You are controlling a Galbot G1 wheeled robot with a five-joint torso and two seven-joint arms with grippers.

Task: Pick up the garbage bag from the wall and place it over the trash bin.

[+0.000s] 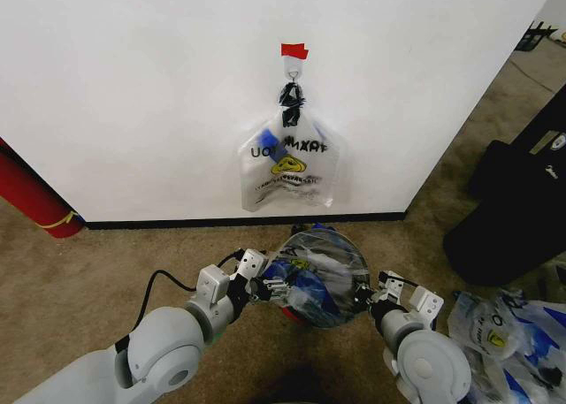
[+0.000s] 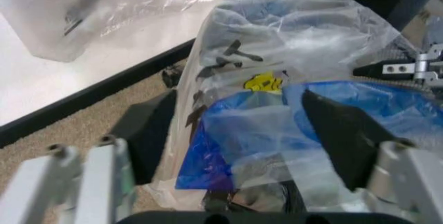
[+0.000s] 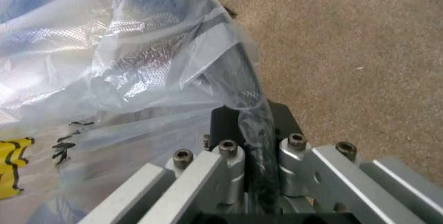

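A garbage bag (image 1: 314, 276) of clear plastic with a yellow face and black print is draped over the round trash bin (image 1: 311, 234) below the wall (image 1: 133, 86). My left gripper (image 1: 269, 286) is at the bin's left side. It is open (image 2: 242, 136), its black pads (image 2: 149, 136) spread wide. My right gripper (image 1: 361, 293) is at the bin's right side, shut (image 3: 252, 125) on a fold of the bag (image 3: 138, 68) at the rim. A like bag (image 1: 290, 167) hangs from the hook (image 1: 293, 71) under red tape (image 1: 294, 50).
A large red cylinder (image 1: 31, 196) leans at the wall's left end. A bulky black object (image 1: 513, 201) stands on the right, with a heap of more bags (image 1: 504, 333) on the carpet before it. A black baseboard (image 1: 177, 220) runs along the wall.
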